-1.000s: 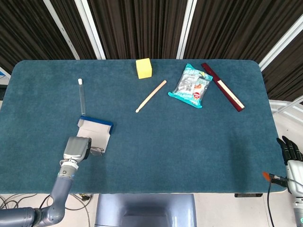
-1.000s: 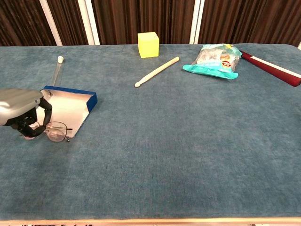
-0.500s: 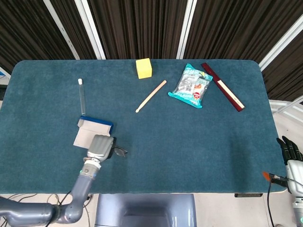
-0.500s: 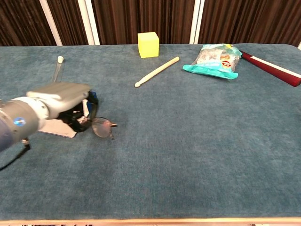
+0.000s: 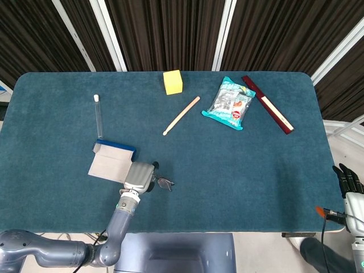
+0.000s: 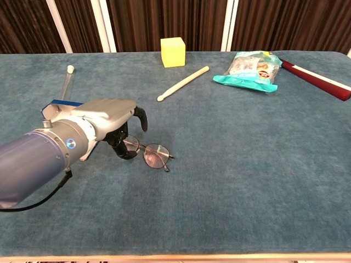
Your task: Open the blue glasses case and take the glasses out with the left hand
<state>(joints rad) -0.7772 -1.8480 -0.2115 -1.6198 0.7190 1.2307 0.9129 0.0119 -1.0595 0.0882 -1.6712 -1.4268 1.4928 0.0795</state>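
Note:
The blue glasses case (image 5: 109, 161) lies open at the table's front left, its pale lining up and its blue edge (image 5: 115, 147) at the far side. In the chest view only a blue corner of the case (image 6: 52, 103) shows behind my arm. My left hand (image 5: 139, 177) (image 6: 108, 119) is just right of the case and has let go of the thin-rimmed glasses (image 5: 165, 183) (image 6: 151, 154). The lenses stick out to the right, on the cloth. My right hand (image 5: 348, 181) hangs off the table's right edge, holding nothing.
At the back of the table are a yellow cube (image 5: 173, 82) (image 6: 173, 52), a wooden stick (image 5: 181, 115) (image 6: 183, 83), a teal snack packet (image 5: 230, 103) (image 6: 249, 71) and a dark red bar (image 5: 267, 104) (image 6: 316, 80). A glass tube (image 5: 98, 115) (image 6: 67, 81) lies behind the case.
My left hand has carried the glasses rightward, from beside the case's front left to well past its right side. The right hand has not moved.

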